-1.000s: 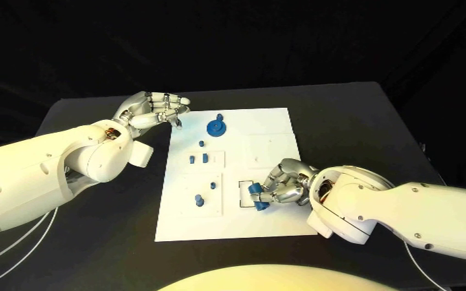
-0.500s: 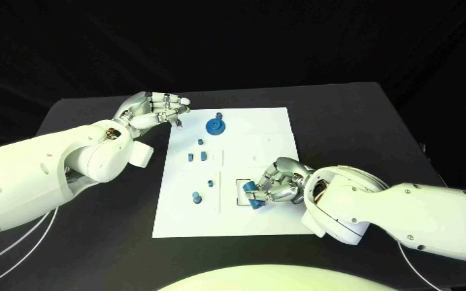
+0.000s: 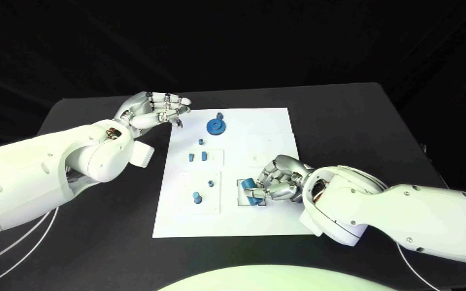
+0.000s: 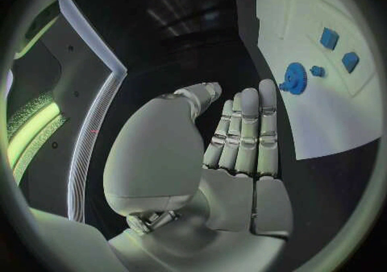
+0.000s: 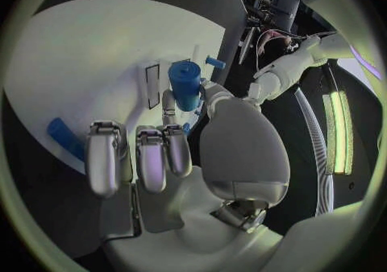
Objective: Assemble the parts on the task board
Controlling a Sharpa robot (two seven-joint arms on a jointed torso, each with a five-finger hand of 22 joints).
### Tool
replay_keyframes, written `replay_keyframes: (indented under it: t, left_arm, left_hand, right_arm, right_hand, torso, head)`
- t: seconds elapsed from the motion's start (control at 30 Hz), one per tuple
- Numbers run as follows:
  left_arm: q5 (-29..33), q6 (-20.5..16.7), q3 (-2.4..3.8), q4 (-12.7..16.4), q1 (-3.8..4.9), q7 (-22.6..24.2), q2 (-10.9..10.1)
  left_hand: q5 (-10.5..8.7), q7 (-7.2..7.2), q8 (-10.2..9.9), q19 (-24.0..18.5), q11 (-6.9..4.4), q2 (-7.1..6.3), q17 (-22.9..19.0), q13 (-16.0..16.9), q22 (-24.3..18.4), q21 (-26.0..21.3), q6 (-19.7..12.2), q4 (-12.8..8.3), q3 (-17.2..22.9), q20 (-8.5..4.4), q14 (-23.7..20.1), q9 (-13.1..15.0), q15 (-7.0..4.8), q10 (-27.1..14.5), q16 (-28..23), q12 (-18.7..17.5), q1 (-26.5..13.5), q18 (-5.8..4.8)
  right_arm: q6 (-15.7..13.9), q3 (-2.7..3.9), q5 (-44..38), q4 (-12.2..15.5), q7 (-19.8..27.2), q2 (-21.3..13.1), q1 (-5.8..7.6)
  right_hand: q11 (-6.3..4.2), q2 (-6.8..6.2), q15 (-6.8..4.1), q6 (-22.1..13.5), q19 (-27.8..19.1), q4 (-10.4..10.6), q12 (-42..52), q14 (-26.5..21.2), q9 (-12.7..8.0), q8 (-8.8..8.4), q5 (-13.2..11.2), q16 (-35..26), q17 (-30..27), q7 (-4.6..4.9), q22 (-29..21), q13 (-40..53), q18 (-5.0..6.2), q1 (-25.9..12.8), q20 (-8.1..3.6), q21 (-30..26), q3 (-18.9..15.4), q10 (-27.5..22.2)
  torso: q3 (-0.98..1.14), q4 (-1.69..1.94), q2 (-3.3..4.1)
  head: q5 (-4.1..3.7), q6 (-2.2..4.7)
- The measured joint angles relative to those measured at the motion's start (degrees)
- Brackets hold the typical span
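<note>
In the head view you see the right hand curled over a blue part near the task board's near right area; the left hand hovers empty, fingers nearly straight, beside the board's far left corner.

In the left wrist view, its straight, close-set fingers hold nothing near the blue gear.

In the right wrist view, you see a blue cylinder pinched at the fingertips.

No writing is legible.

Black table seen w/ matte top, set against a black backdrop hung behind it.

One task board, nine blue parts, two hands.
</note>
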Motion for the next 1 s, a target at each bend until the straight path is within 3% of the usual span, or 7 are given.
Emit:
replay_keyframes:
  t: [0.23,0.47,0.53,0.63,0.7,0.83,1.0]
  left_arm:
    - [0.0,0.01,0.0,0.04,0.0,-0.04,-0.05]
    - [0.0,0.01,0.01,0.07,0.0,-0.08,-0.18]
    - [0.0,0.01,0.01,0.07,0.0,-0.09,-0.21]
    - [0.0,0.01,0.01,0.07,0.0,-0.1,-0.22]
    - [0.0,0.02,0.01,0.07,0.0,-0.11,-0.22]
    - [0.0,0.02,0.01,0.07,0.0,-0.12,-0.18]
    - [0.0,0.03,0.0,0.04,0.0,-0.12,-0.17]
  left_hand:
    - [0.0,0.0,0.0,0.0,0.0,0.0,0.0,0.0,0.0,0.0,0.0,0.0,0.0,0.0,0.0,0.0,0.0,0.0,0.0,0.0,0.0,0.0]
    - [0.0,0.0,0.0,0.0,0.0,0.0,0.0,-0.05,0.0,0.0,0.0,0.0,0.0,0.0,0.0,0.0,0.0,0.0,0.0,0.0,0.0,0.0]
    - [0.0,0.0,0.0,0.0,0.0,0.0,0.0,-0.05,0.0,0.0,0.0,0.0,0.0,0.0,0.0,0.0,0.0,0.0,0.0,0.0,0.0,0.0]
    - [0.0,0.0,0.0,0.0,0.0,0.0,0.01,-0.05,0.0,0.0,0.0,0.0,0.0,0.0,0.0,0.0,0.0,0.0,0.0,0.0,0.0,0.0]
    - [0.0,0.0,0.0,0.0,0.0,0.0,0.01,-0.05,0.0,0.0,0.0,0.0,0.0,0.0,0.0,0.0,0.0,0.0,0.0,0.0,0.0,0.0]
    - [0.0,0.0,0.0,0.0,0.0,0.0,0.01,-0.05,0.0,0.0,0.0,0.0,0.0,0.0,0.0,0.0,0.0,0.0,0.0,0.0,0.0,0.0]
    - [0.0,0.0,0.0,0.0,0.0,0.0,0.01,-0.04,0.0,0.0,0.0,0.0,0.0,0.0,0.0,0.0,0.0,0.0,0.0,0.0,0.0,0.0]
  right_arm:
    - [0.62,0.01,-0.43,-1.01,-0.04,0.88,0.01]
    - [3.32,0.01,-0.77,-2.09,-0.17,1.73,0.02]
    - [3.88,0.01,-0.96,-2.33,-0.22,1.88,0.02]
    - [4.53,0.0,-1.34,-2.68,-0.27,2.0,0.02]
    - [4.78,0.02,-1.62,-2.81,-0.27,2.14,0.01]
    - [4.93,0.05,-2.27,-2.93,-0.26,2.22,-0.05]
    - [4.95,0.05,-3.11,-2.82,-0.21,2.17,-0.13]
  right_hand:
    - [0.0,0.46,0.0,0.0,0.0,0.0,0.0,0.0,0.08,0.31,0.17,0.0,0.0,0.0,0.0,0.0,0.0,-0.91,0.0,0.0,-0.47,0.0]
    - [0.0,0.97,0.0,0.18,0.0,0.11,-1.1,0.0,0.45,1.0,-2.77,0.0,-0.01,-0.6,-0.01,-0.01,0.0,-3.11,0.0,-1.35,-3.04,0.0]
    - [0.0,1.51,0.0,-0.05,0.0,0.18,-1.52,0.0,0.71,1.42,-6.01,0.0,-0.01,-0.8,-0.01,-0.01,0.0,-4.59,0.0,-1.57,-6.41,0.0]
    - [0.0,2.24,0.0,-1.04,0.0,0.31,-2.24,0.0,0.79,1.67,-11.62,-0.23,-0.01,-0.42,-0.01,-0.01,0.0,-8.34,0.0,-2.36,-15.47,0.0]
    - [0.0,0.96,0.0,-1.58,0.0,0.47,-2.59,0.0,0.88,1.88,-14.93,-0.32,-0.01,-0.28,-0.01,-0.01,0.0,-10.7,0.0,-2.56,-19.76,0.0]
    - [-0.01,-0.3,0.0,-2.03,0.0,0.62,-3.03,0.0,0.9,2.07,-16.86,-0.32,-0.02,-0.02,0.04,-0.01,0.0,-12.65,0.0,-3.17,-21.65,0.0]
    - [0.0,-0.17,0.0,-2.07,0.0,0.62,-3.03,0.0,0.78,2.07,-16.86,-0.32,-0.02,0.01,0.04,-0.02,0.0,-13.08,0.01,-3.17,-21.65,0.0]
  torso:
    - [-0.02,0.02,0.0]
    - [-0.02,0.03,0.0]
    - [-0.02,0.03,0.0]
    - [-0.02,0.03,-0.01]
    - [-0.02,0.01,-0.01]
    - [0.01,-0.04,-0.01]
    - [0.05,-0.04,-0.01]
  head:
    - [0.01,0.04]
    - [0.2,-0.09]
    - [0.23,-0.1]
    - [0.27,-0.12]
    - [0.32,-0.07]
    - [0.33,0.05]
    - [0.24,0.07]
